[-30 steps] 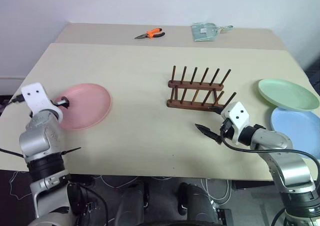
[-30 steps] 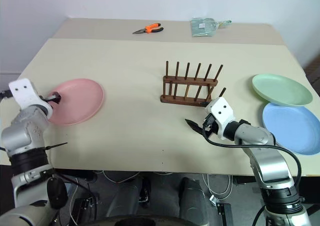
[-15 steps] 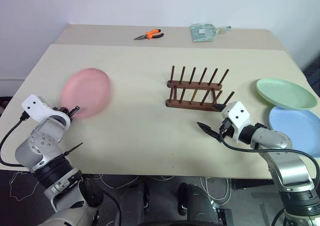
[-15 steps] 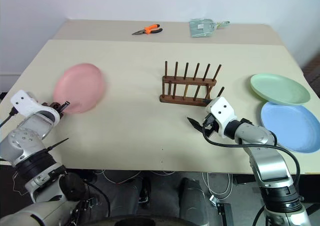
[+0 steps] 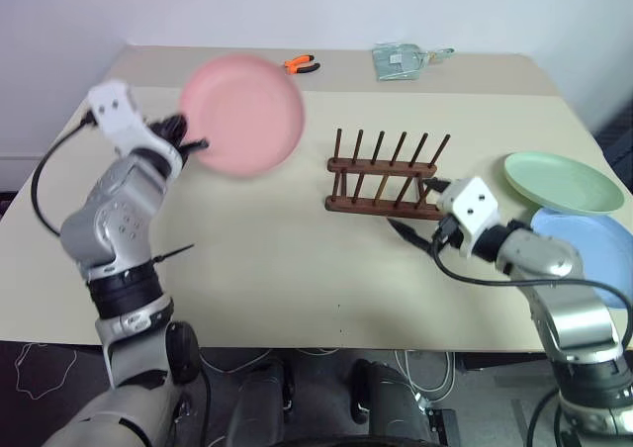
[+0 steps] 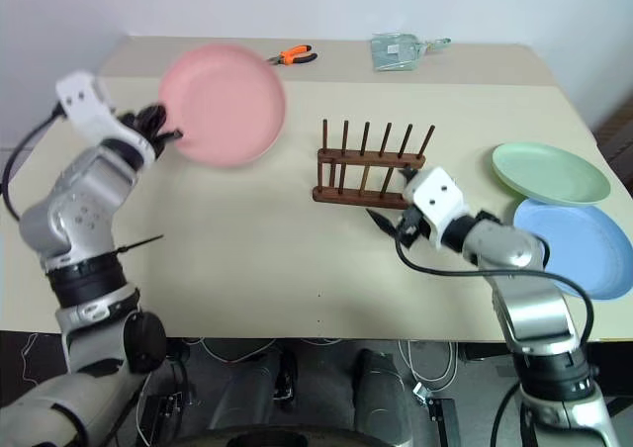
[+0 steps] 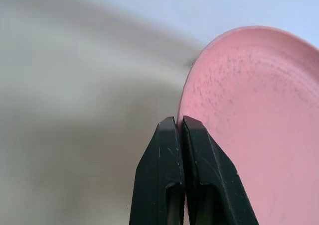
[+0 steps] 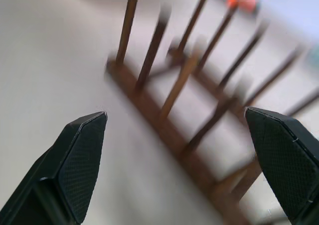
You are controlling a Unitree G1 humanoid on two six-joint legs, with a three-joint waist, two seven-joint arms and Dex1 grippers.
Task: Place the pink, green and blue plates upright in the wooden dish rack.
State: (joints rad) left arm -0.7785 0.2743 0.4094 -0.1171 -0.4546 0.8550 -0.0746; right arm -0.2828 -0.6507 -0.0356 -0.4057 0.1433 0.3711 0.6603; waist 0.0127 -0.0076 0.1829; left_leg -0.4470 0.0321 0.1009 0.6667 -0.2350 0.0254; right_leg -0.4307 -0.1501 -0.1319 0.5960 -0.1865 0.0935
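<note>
The pink plate [image 5: 245,114] is pinched at its rim by the left tool [image 7: 179,130] and held in the air over the left part of the desk [image 5: 247,259] — tilted up with its face toward the camera, to the left of the wooden dish rack [image 5: 384,175]. The rack's pegs are bare. The right tool [image 5: 415,224] is spread wide, pointed at the rack's near right end and just beside it, with nothing between its fingers. The green plate [image 5: 566,182] and the blue plate [image 5: 593,259] are seen lying flat at the desk's right edge — the blue one nearer. Orange pliers [image 5: 302,64] are seen at the far edge.
</note>
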